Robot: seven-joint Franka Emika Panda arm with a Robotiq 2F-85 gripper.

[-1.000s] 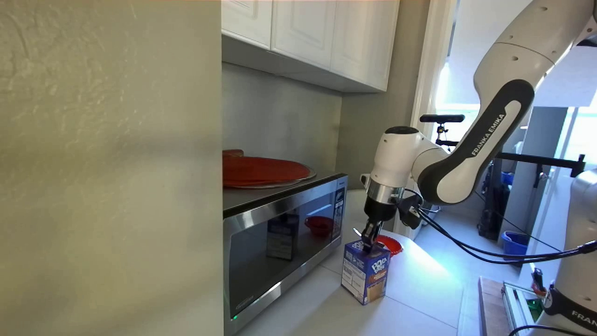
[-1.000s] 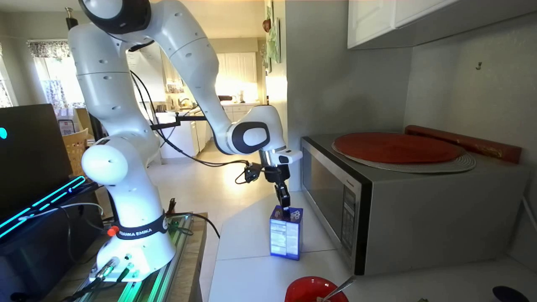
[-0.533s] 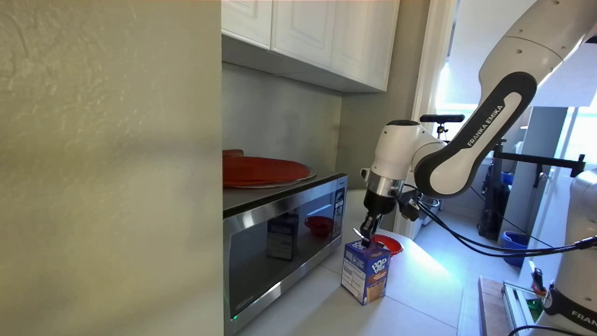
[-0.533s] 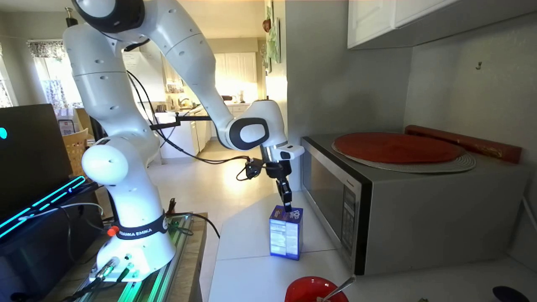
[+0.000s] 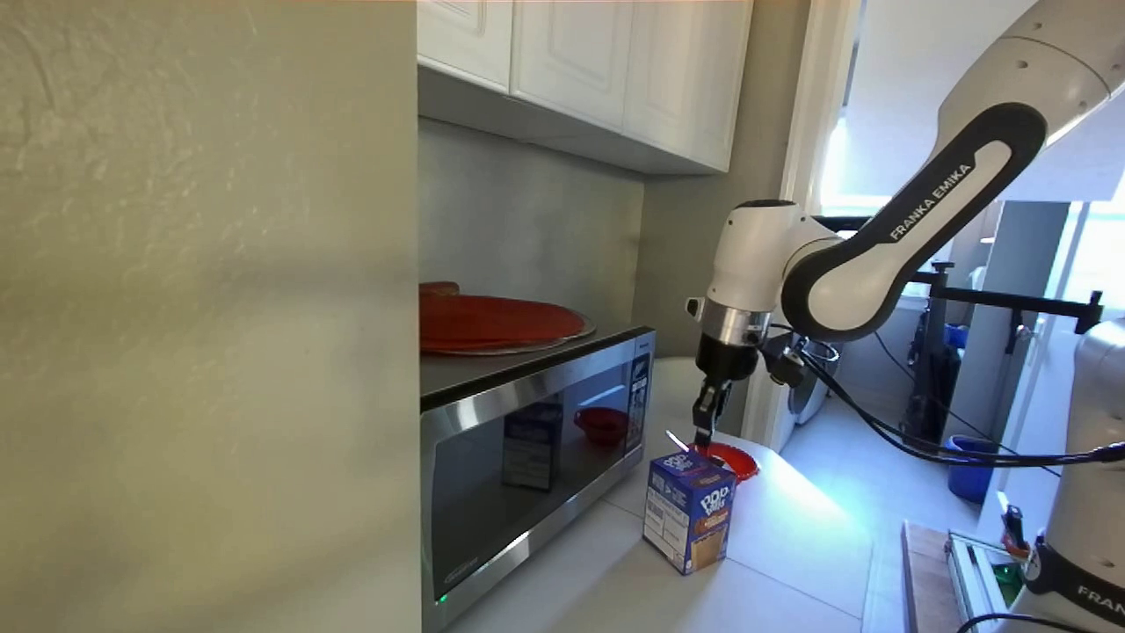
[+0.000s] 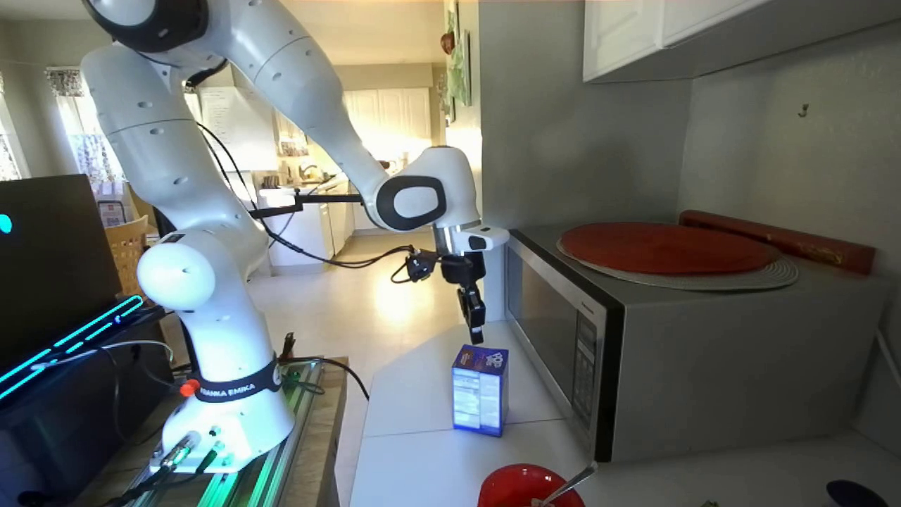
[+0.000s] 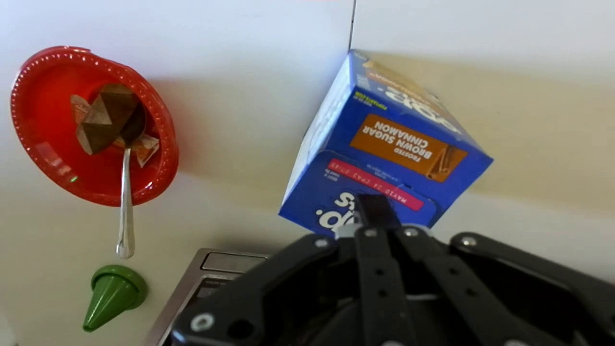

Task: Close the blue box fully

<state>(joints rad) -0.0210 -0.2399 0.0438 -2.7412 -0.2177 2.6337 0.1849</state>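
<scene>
The blue box (image 5: pixel 688 517) stands upright on the white counter; it also shows in an exterior view (image 6: pixel 479 398) and in the wrist view (image 7: pixel 384 127). Its top flap, with a red date strip, lies flat, and a seam line runs around the flap. My gripper (image 5: pixel 702 438) is shut and empty, with its fingertips together. In an exterior view the gripper (image 6: pixel 476 338) hovers just above the box top, apart from it. In the wrist view the gripper (image 7: pixel 375 206) covers part of the top's near edge.
A steel oven (image 6: pixel 556 317) stands beside the box, with a red round mat (image 6: pixel 669 248) on top. A red bowl (image 7: pixel 53 125) with a spoon (image 7: pixel 126 206) stands on the counter. A green cone-shaped thing (image 7: pixel 114 295) lies near the oven.
My gripper has risen from the box top to a little above it. The box has stayed in place, and its top shows more fully.
</scene>
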